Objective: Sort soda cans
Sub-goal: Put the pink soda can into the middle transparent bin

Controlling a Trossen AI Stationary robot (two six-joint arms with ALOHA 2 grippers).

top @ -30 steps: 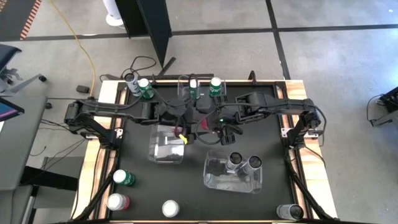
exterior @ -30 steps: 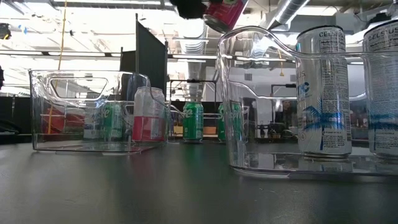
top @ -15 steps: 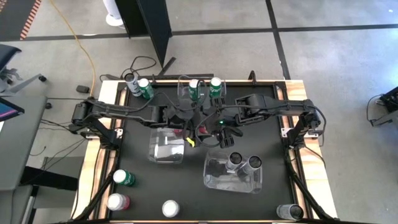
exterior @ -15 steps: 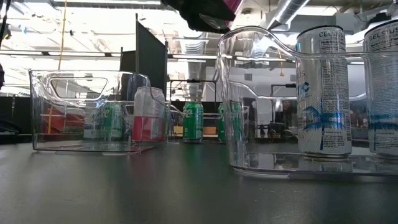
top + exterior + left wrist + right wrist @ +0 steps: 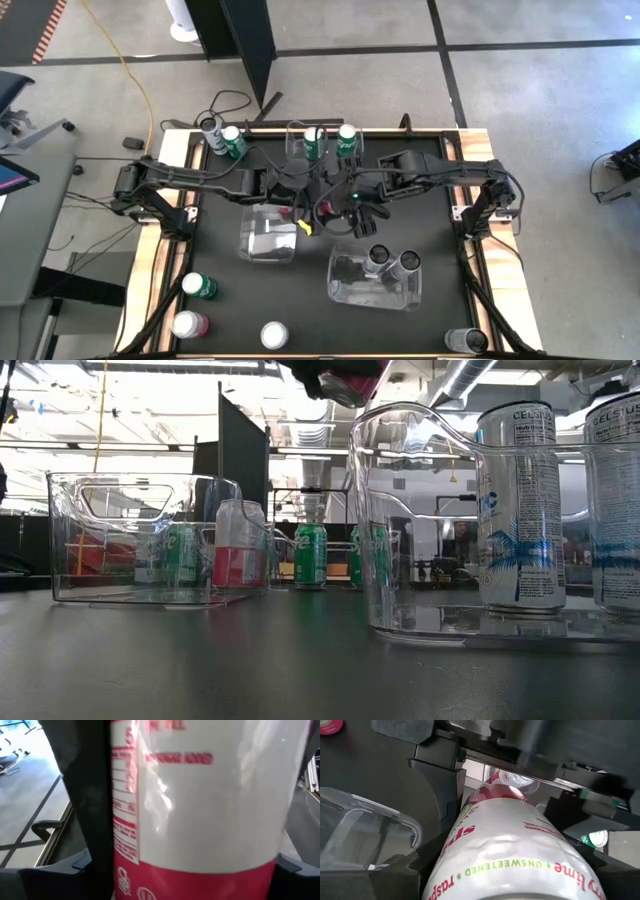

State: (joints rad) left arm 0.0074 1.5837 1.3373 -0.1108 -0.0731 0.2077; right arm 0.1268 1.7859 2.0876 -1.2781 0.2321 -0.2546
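Above the middle of the desk [image 5: 215, 300], a red-pink can [image 5: 505, 855] is held in the air between both arms, in what is judged to be a handover. The right hand [image 5: 358, 212] is closed on the can, which fills its wrist view; the left hand [image 5: 296, 195] is set around the same can, its fingers not clearly clamped, so its grip cannot be told. Next, one hand's release is called for, then a lowering into the bin [image 5: 268, 238] below the left arm, where a red-pink can [image 5: 240, 545] is already kept. Counted from above: four cans along the far edge, two in the near-right bin [image 5: 375, 280], three at the near-left corner, one at the near-right.
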